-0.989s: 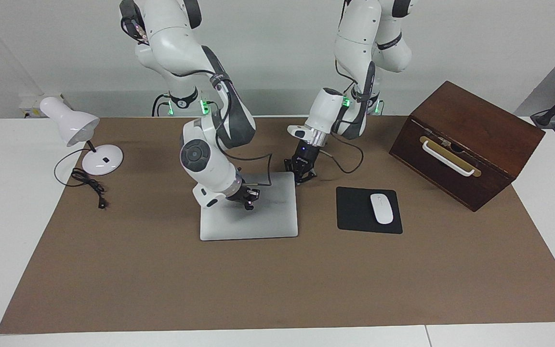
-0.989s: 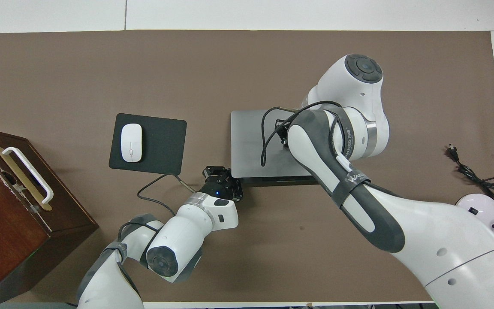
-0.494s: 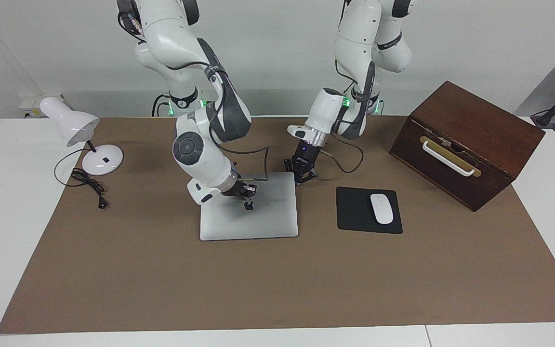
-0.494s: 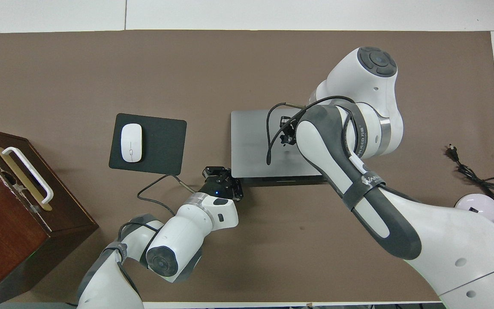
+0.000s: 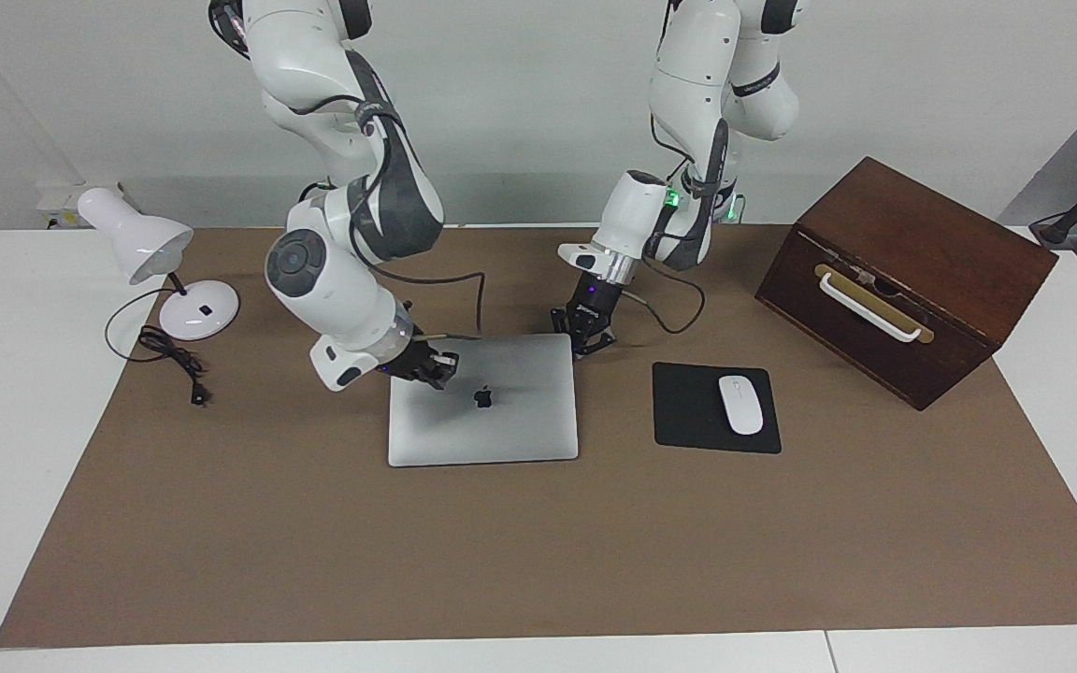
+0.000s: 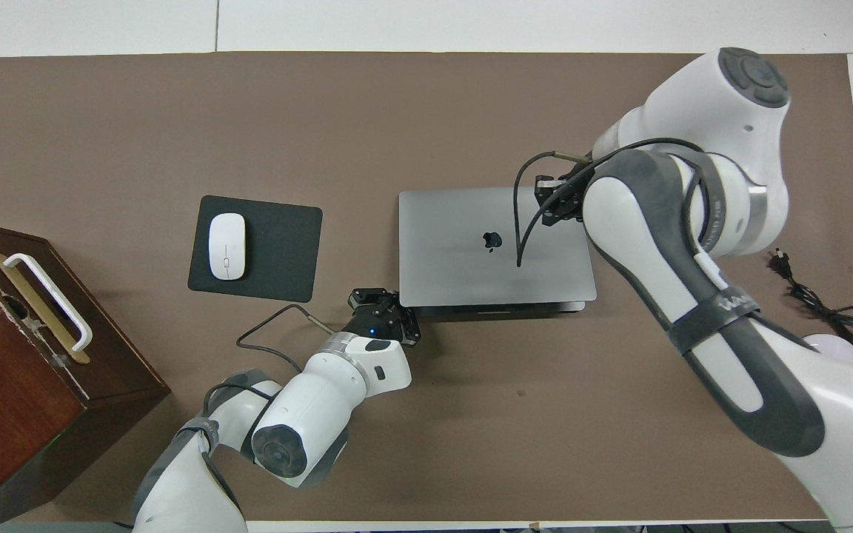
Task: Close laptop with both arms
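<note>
The laptop (image 5: pixel 482 400) lies flat and shut mid-counter, so closing looks done. My right jaws (image 5: pixel 436 367), together, hang over its lid corner; my left jaws (image 5: pixel 585 338), together, sit at its front corner. Only withdrawing remains.

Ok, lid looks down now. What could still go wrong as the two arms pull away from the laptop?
The right gripper, shut, is rising over the laptop lid's corner at the right arm's end; a dipping retreat could scrape it, and its looping cable hangs over the lid. The left gripper, shut, sits against the laptop's corner nearest the robots; a sideways exit could shove it away from the mouse pad.
</note>
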{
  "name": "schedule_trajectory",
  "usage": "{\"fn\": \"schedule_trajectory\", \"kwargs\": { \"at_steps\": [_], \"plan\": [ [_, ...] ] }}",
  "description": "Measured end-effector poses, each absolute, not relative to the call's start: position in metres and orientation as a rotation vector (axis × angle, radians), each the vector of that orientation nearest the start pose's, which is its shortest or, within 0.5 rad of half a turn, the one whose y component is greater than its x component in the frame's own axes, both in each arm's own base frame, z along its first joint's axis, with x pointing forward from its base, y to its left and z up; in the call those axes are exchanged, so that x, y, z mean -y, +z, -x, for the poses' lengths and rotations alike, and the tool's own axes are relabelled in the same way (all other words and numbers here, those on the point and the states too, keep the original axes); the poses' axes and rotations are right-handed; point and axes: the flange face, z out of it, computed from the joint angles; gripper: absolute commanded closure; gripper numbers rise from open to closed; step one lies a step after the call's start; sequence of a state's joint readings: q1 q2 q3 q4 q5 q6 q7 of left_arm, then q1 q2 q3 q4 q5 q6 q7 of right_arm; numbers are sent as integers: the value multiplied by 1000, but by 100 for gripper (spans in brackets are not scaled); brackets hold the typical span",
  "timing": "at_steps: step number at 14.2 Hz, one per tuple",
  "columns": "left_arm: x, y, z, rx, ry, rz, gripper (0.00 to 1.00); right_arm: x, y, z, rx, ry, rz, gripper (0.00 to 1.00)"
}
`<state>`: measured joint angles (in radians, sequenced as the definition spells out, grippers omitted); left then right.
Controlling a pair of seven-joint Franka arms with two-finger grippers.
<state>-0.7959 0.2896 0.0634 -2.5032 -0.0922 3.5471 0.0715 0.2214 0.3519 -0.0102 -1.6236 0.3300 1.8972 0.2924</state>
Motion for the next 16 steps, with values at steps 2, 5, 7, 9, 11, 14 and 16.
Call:
{"fn": "schedule_trajectory", "kwargs": {
  "at_steps": [2, 5, 7, 9, 11, 14, 16],
  "plan": [
    [335, 262, -390, -1084, -1187, 2959, 100, -132, 443, -634, -251, 175, 2890, 100],
    [334, 263, -388, -1048, -1181, 2985, 100, -104, 495, -627, -168, 84, 2988, 100],
    [333, 264, -387, -1010, -1158, 3015, 100, -87, 524, -619, -108, 27, 3020, 92],
    [333, 269, -387, -966, -1089, 3057, 100, -70, 543, -614, -55, -21, 3044, 69],
    [333, 274, -385, -934, -983, 3095, 100, -55, 555, -611, -19, -58, 3068, 22],
    [327, 276, -378, -876, -872, 3138, 100, -31, 570, -607, 10, -102, 3087, 0],
    [327, 283, -376, -850, -816, 3158, 100, -13, 582, -602, 23, -133, 3091, 0]
  ]
}}
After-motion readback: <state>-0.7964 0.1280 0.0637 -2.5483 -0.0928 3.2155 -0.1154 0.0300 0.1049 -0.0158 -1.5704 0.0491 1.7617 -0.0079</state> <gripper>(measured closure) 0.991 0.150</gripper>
